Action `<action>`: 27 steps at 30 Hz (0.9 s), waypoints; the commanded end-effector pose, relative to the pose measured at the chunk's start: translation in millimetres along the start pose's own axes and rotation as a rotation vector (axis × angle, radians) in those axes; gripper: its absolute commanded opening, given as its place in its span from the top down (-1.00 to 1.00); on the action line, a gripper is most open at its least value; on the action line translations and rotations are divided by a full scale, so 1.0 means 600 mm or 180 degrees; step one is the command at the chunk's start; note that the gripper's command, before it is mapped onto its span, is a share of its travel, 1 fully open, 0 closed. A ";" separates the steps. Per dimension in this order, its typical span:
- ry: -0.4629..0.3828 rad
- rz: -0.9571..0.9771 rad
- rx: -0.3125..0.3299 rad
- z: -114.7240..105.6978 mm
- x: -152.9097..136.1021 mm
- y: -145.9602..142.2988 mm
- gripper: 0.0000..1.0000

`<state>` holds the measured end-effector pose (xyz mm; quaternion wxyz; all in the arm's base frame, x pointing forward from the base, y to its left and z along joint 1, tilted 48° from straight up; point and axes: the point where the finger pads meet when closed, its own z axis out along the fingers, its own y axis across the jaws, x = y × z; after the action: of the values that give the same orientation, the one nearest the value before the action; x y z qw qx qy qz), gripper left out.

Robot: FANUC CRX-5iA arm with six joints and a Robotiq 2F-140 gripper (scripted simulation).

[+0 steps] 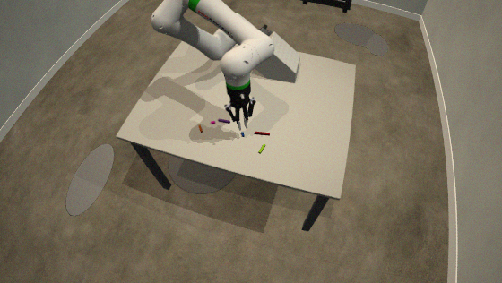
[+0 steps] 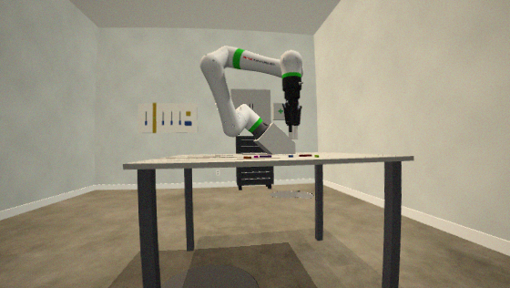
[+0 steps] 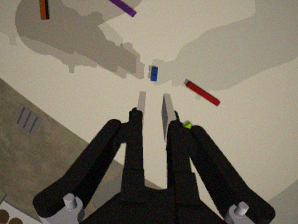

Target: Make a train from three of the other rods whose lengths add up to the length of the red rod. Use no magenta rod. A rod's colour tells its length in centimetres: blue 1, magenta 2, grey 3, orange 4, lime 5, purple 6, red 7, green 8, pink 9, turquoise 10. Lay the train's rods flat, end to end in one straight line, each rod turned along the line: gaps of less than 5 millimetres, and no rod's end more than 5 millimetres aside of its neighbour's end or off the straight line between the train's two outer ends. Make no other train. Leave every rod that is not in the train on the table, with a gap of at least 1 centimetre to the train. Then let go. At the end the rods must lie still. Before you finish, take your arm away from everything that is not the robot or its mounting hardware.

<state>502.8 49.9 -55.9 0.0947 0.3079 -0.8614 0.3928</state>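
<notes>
Blue rod (image 1: 242, 133) lies flat on the tabletop (image 1: 314, 134), just left of the red rod (image 1: 262, 132). Above it the end effector (image 1: 242, 123) hangs pointing straight down, fingers narrowly parted and holding nothing, the arm bent over.

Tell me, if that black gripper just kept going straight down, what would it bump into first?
Probably the blue rod lying almost under the gripper, or bare table just beside it; depth is unclear.

End effector (image 3: 152, 104) fingers slightly apart, empty, above table (image 3: 253, 23); blue rod (image 3: 153, 74) beyond tips, red rod (image 3: 202, 92) right.
</notes>
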 end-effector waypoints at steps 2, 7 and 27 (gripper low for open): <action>0.0000 0.0000 0.0000 -0.010 0.000 0.000 0.71; 0.0000 0.0000 0.0000 -0.010 0.000 0.000 -1.00; 0.0000 -0.0059 0.0000 -0.009 -0.001 0.001 -1.00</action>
<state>502.5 54.1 -52.3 0.0961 0.3105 -0.8604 0.3926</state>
